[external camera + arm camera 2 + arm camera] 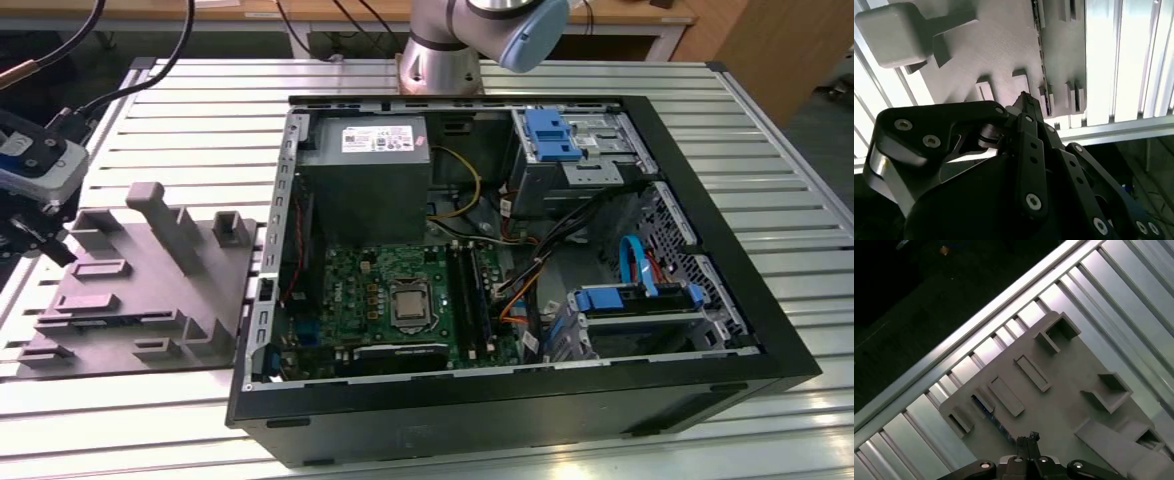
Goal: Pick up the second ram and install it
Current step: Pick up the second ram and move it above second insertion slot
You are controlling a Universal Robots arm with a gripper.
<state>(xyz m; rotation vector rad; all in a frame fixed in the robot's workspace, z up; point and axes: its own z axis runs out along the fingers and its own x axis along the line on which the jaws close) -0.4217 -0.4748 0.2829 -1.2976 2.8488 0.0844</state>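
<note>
My fingers [1027, 442] are closed together on nothing, hovering over the grey tray [1064, 405] on the desk [1134, 285]. The ram [983, 405] lies in a slot along the tray's edge, near my fingers.

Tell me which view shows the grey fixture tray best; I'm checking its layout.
The exterior view: nearly the whole grey fixture tray lies on the slatted table, to the exterior view's left of the computer case. Both wrist views show part of it, slots and blocks, beyond the claw.
</note>
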